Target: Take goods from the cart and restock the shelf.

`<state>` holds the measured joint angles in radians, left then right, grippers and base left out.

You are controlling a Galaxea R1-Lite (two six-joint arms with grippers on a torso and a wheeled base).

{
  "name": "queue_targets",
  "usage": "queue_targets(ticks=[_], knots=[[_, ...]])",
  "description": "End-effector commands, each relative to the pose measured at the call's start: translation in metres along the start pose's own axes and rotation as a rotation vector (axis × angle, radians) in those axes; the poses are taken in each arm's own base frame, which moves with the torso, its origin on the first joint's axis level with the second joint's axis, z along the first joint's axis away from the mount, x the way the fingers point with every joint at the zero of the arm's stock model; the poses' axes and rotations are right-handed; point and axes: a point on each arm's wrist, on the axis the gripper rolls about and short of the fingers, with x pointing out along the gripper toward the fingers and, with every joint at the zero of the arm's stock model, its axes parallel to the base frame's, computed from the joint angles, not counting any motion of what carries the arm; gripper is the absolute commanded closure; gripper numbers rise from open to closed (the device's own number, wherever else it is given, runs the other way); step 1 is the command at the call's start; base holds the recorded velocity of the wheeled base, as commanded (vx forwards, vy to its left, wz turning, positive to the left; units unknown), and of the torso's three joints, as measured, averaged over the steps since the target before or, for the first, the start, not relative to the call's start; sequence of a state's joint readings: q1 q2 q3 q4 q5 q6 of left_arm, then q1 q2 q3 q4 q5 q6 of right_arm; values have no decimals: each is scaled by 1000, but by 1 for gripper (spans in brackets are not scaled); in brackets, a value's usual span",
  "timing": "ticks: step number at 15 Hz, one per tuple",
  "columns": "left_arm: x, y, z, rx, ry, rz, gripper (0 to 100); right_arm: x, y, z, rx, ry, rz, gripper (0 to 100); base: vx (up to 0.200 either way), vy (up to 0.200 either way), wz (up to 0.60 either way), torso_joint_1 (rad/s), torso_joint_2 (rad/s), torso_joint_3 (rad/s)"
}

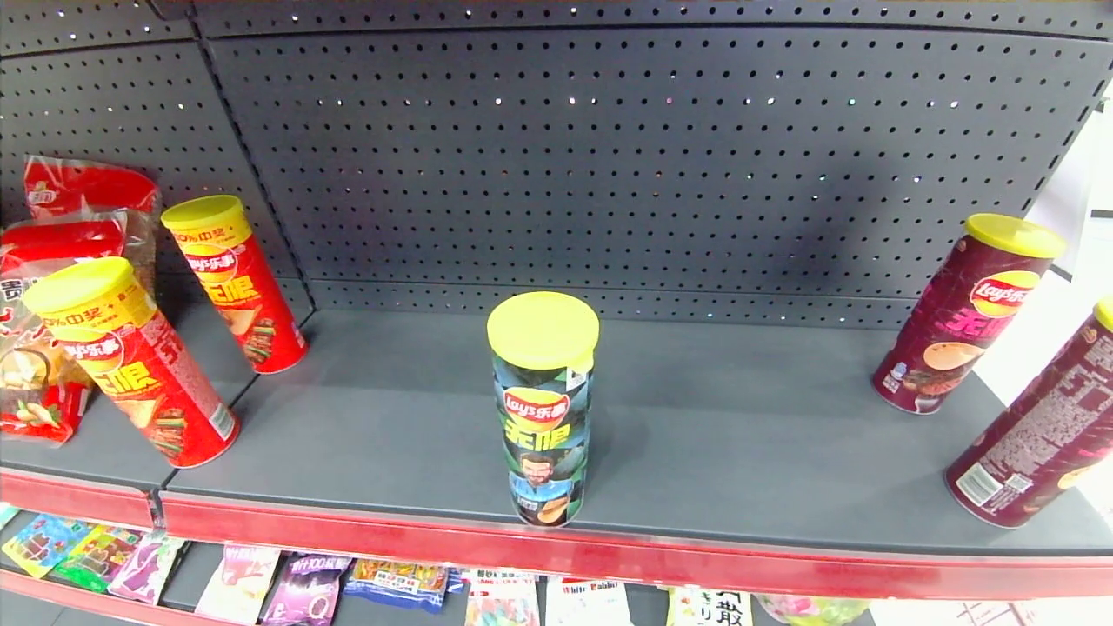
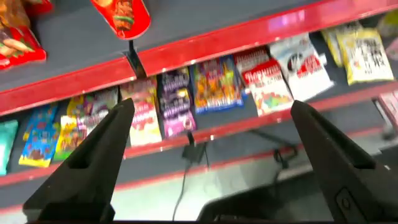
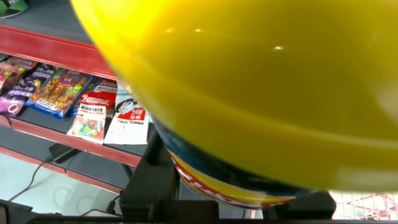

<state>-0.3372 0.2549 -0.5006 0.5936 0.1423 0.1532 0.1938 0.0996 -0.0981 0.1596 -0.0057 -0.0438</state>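
— Cans on shelf [image 1: 739, 435]: five counted. Tally: red cans [image 1: 235, 287], two; green can [image 1: 543, 417], one; maroon cans [image 1: 965, 322], two.
— Green can is set at the front edge; room is left either side. The left claw [image 2: 212, 104] is spread; the right claw [image 3: 217, 202] is clamped on a sixth can [image 3: 261, 81], before the shelving.

- Shelf [image 1: 739, 435]: dark grey deck with a perforated back panel and a red front edge.
- Green can [image 1: 543, 417]: tall tube with a yellow lid and a green-blue printed body. It stands on its base at the middle of the deck, right at the front edge and well apart from the other cans.
- Red cans [image 1: 235, 287] [image 1: 130, 365]: two, both with yellow lids, standing at the left end, one behind the other.
- Maroon cans [image 1: 965, 317] [image 1: 1035, 426]: two, both with yellow lids, standing at the right end. The nearer one is cut off by the view's edge.
- Dark-bodied can [image 3: 249, 81]: its yellow lid faces the right wrist camera. It sits between the fingers of the right gripper [image 3: 230, 186].
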Motion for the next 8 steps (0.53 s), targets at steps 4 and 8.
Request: queue_targets(ticks=[4, 8], knots=[[17, -7, -29, -24, -91, 43, 0, 0, -1, 0, -1, 0, -27, 100, 0, 0, 0, 0, 0, 0], [24, -24, -46, -226, 21, 442, 0, 0, -2, 1, -34, 1, -67, 100, 0, 0, 0, 0, 0, 0]])
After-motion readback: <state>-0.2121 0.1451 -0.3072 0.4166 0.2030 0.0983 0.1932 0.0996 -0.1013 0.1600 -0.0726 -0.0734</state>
